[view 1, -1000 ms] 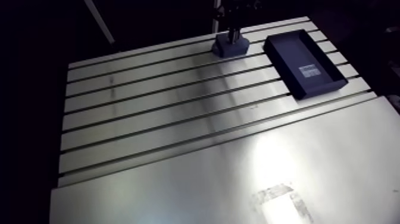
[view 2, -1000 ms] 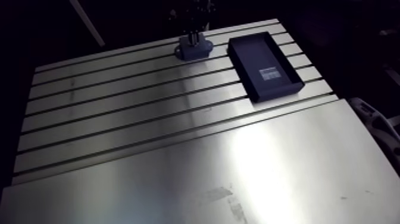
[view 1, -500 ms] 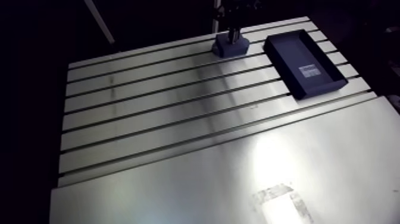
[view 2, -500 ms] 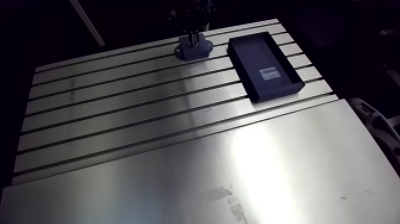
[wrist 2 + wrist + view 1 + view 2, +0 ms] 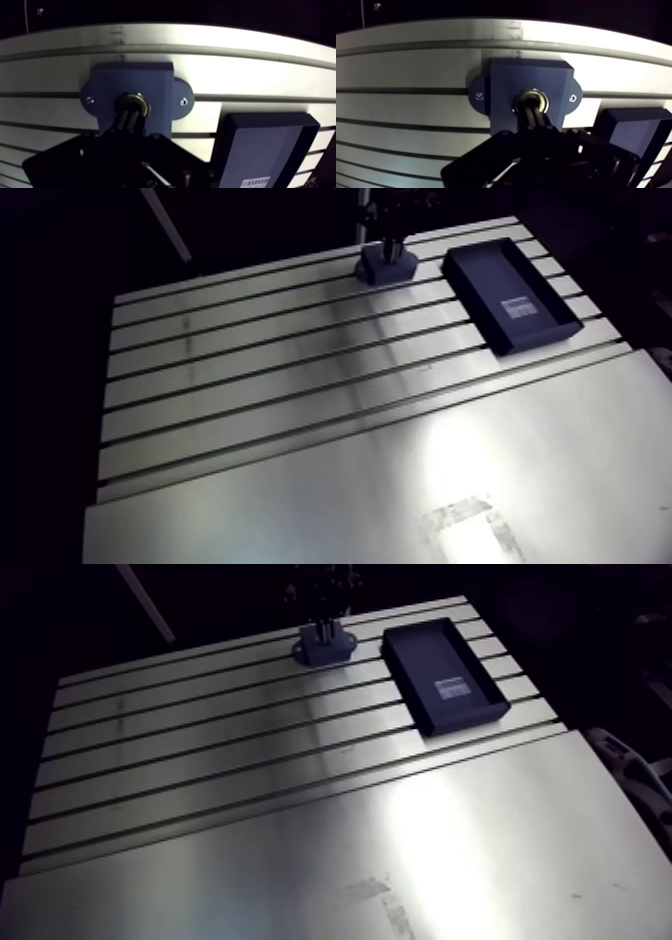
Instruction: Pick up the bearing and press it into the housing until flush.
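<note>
In the arm view you will find the gripper [image 5: 392, 246] standing upright directly over the blue housing [image 5: 385, 268]. The housing sits near the far edge of the slotted table [image 5: 300, 418], with a dark tray [image 5: 510, 296] lying near it on the same surface. In the wrist view the two fingers [image 5: 537, 120] are drawn together with only a sliver between them, clamped on nothing. Their tips meet the middle of the bearing [image 5: 532, 93], a brass-coloured ring seated in the housing's round bore; whether it sits level with the face, you cannot tell from here.
</note>
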{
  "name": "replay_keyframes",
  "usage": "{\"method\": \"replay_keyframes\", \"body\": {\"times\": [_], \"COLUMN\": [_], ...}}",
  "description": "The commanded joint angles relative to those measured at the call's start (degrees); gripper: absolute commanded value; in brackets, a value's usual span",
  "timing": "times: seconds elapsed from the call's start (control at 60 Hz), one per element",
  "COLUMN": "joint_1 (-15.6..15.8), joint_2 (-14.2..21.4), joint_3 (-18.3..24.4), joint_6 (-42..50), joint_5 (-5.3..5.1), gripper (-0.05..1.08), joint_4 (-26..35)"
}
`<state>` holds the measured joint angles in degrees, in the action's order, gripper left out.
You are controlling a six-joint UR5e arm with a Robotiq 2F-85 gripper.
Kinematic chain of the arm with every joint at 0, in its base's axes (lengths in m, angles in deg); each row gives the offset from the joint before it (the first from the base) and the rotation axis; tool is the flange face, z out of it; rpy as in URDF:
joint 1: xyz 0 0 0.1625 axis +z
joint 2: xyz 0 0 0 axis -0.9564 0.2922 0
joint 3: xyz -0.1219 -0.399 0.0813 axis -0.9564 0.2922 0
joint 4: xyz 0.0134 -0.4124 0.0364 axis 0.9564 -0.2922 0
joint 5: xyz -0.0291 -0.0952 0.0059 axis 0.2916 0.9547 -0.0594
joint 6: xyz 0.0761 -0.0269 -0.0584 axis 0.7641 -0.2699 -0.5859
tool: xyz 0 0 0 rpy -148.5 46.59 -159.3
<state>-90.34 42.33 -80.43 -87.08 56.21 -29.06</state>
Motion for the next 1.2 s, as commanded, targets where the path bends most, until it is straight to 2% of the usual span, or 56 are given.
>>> {"method": "replay_keyframes", "body": {"times": [0.017, 0.567, 0.8, 0.817, 0.833, 0.85, 0.867, 0.883, 0.9, 0.917, 0.933, 0.95, 0.967, 1.05, 1.083, 1.117, 1.15, 1.2], "joint_1": [0.08, 0.18, 0.27, 0.27, 0.27, 0.27, 0.27, 0.27, 0.27, 0.27, 0.27, 0.27, 0.27, 0.27, 0.19, 0.19, 0.02, 0.01], "joint_2": [0.34, 4.49, 6.39, 6.74, 7.16, 7.16, 7.53, 7.53, 8.03, 8.03, 8.48, 8.48, 9.07, 10.53, 12.34, 12.34, 14.20, 15.01], "joint_3": [-0.05, -0.04, -0.13, -0.13, -0.05, -0.05, -0.04, -0.04, -0.04, -0.04, 0.04, 0.04, -0.10, -0.20, -0.29, -0.29, -0.23, 0.01], "joint_6": [-0.02, -0.02, 0.06, 0.06, 0.06, 0.06, 0.14, 0.14, 0.15, 0.15, 0.23, 0.23, 0.24, 0.40, 0.41, 0.41, 0.50, 0.50], "joint_5": [-0.07, -0.17, -0.17, -0.10, -0.09, -0.09, -0.01, -0.01, 0.08, 0.08, 0.39, 0.39, 0.81, 0.80, 0.55, 0.55, 0.62, 0.54], "gripper": [1.08, 1.08, 1.06, 1.03, 0.93, 0.93, 0.66, 0.66, 0.28, 0.28, 0.03, 0.03, 0.00, 0.00, 0.00, 0.00, 0.00, 0.00], "joint_4": [-0.06, 0.37, 2.49, 3.01, 3.77, 3.77, 4.70, 4.70, 5.81, 5.81, 7.17, 7.17, 7.83, 8.68, 9.05, 9.05, 10.34, 11.66]}}
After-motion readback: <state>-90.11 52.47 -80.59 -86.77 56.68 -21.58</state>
